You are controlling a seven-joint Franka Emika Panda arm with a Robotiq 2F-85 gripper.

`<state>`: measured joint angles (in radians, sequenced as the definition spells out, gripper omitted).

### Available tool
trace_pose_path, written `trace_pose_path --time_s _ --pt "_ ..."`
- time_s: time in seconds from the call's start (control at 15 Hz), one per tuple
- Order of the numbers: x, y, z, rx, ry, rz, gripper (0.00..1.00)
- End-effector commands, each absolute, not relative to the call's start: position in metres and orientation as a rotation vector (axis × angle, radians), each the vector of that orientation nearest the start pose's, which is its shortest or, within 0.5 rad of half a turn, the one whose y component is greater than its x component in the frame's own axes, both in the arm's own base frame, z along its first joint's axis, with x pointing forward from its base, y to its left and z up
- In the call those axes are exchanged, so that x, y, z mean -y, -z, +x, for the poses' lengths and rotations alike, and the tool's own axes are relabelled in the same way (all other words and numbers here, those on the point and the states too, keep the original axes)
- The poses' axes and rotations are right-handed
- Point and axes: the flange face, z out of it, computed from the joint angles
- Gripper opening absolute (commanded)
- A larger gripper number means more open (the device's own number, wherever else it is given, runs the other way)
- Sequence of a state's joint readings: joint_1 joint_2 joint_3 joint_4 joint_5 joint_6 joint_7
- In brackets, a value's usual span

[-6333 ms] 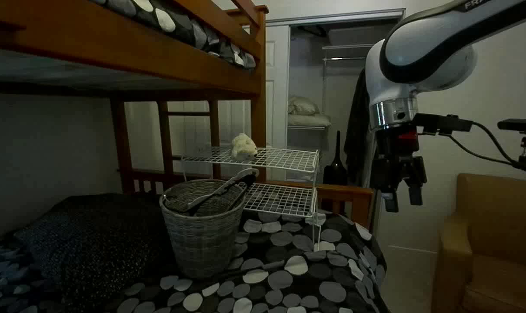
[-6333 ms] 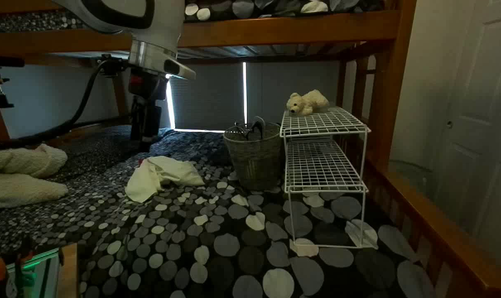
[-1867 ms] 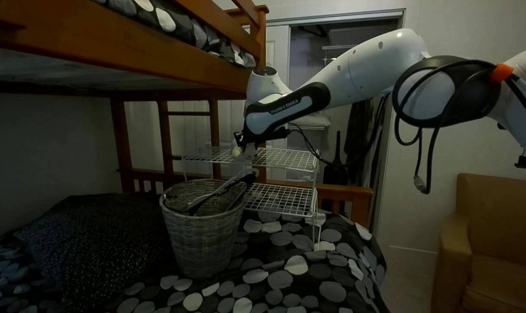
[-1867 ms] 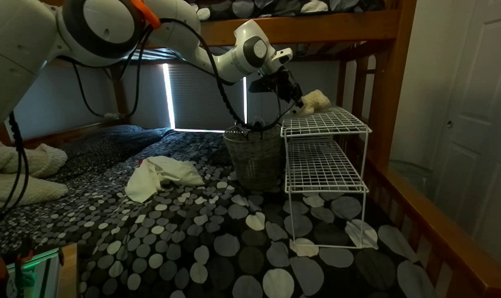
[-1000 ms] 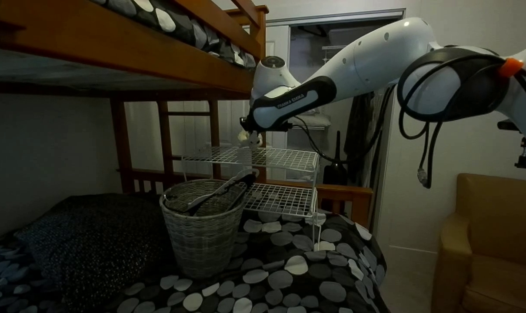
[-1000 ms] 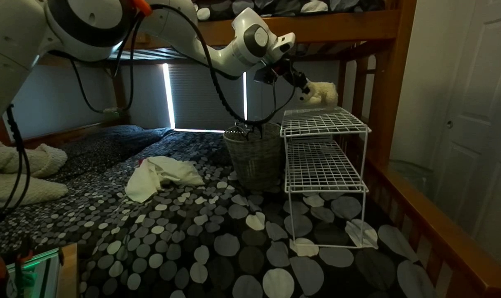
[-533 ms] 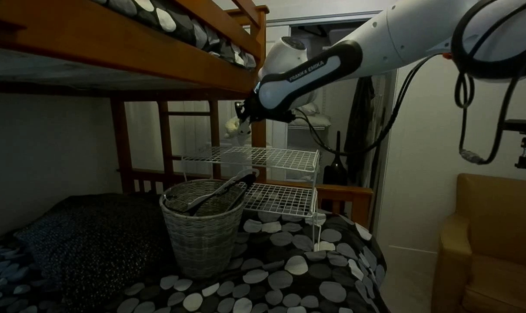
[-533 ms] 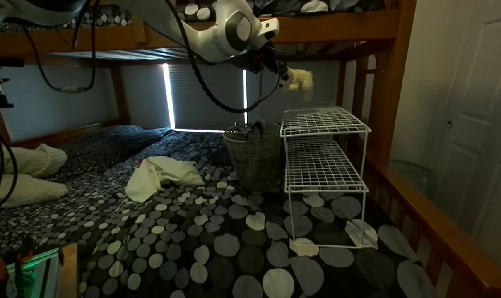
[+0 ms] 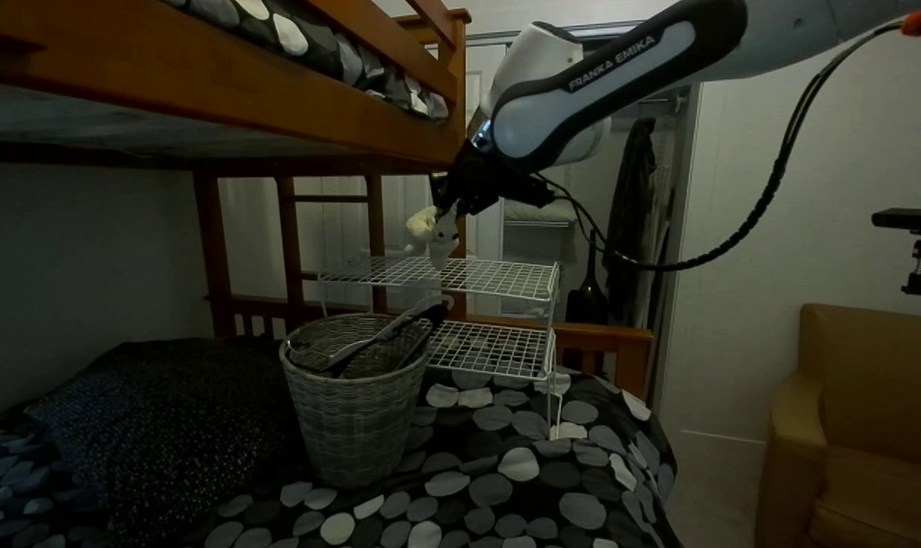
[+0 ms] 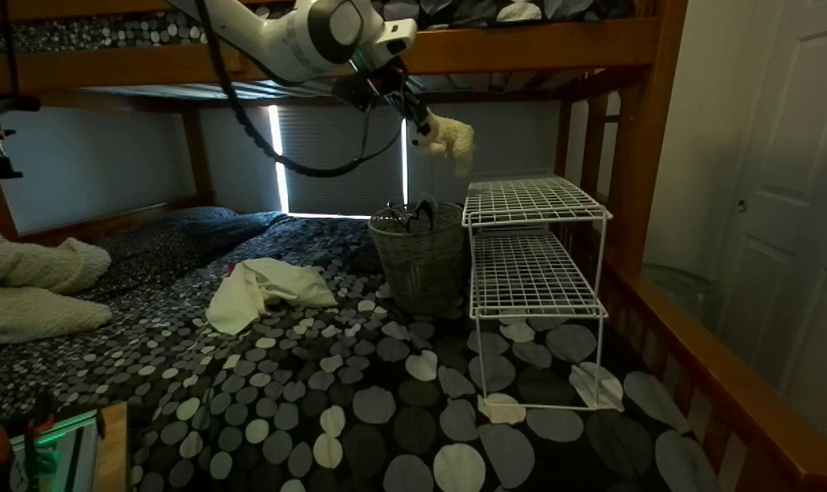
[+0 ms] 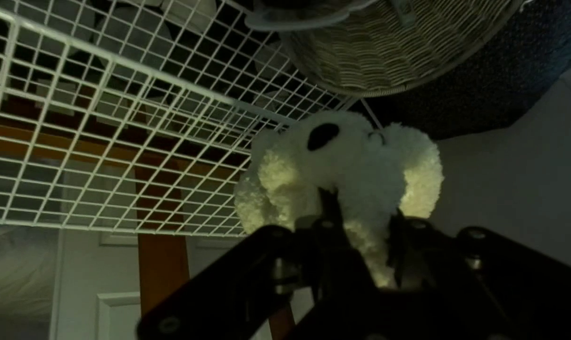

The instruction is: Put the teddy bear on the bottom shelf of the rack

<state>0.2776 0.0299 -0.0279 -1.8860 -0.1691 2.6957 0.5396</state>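
Observation:
The cream teddy bear [image 10: 454,137] hangs in the air, with my gripper [image 11: 363,203] shut on it. Plush bulges between and around the fingers in the wrist view, its dark nose toward the camera. White wire makes up the rack [image 10: 538,217], which stands on the bed; its bottom shelf [image 10: 536,280] carries nothing. In an exterior view the bear is left of the rack's top shelf and higher than it; in an exterior view the bear [image 9: 422,222] appears just above that shelf.
A wicker basket [image 10: 420,266] holding hangers stands right beside the rack. The upper bunk's wooden rail [image 10: 523,51] runs overhead, close to the arm. A pale cloth [image 10: 270,290] lies on the patterned bed. The bed's end rail [image 9: 613,335] is behind the rack.
The bear lay on the top shelf earlier. My gripper came over, shut on it and lifted it off. In the last second it has moved away from above the rack, past its edge.

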Motion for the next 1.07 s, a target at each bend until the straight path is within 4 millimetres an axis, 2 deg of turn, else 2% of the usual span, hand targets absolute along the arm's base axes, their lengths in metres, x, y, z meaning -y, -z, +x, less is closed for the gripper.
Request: trace_pose_path --time_s 0.0,0.2,0.33,0.53,0.67,1.0 --pt "-0.159 -0.569 0.526 -0.195 1.040 -2.753 0.06" --pt "-0.172 -0.558 0.486 -0.035 0.986 -2.725 0.06" --pt "-0.176 -0.554 0.469 0.066 0.932 -2.692 0.06" --pt "-0.173 -0.548 0.453 0.136 0.863 -2.664 0.06" --pt "-0.168 -0.541 0.447 0.098 0.786 -2.671 0.06" --pt "-0.138 -0.503 0.453 -0.217 0.484 -2.815 0.06"
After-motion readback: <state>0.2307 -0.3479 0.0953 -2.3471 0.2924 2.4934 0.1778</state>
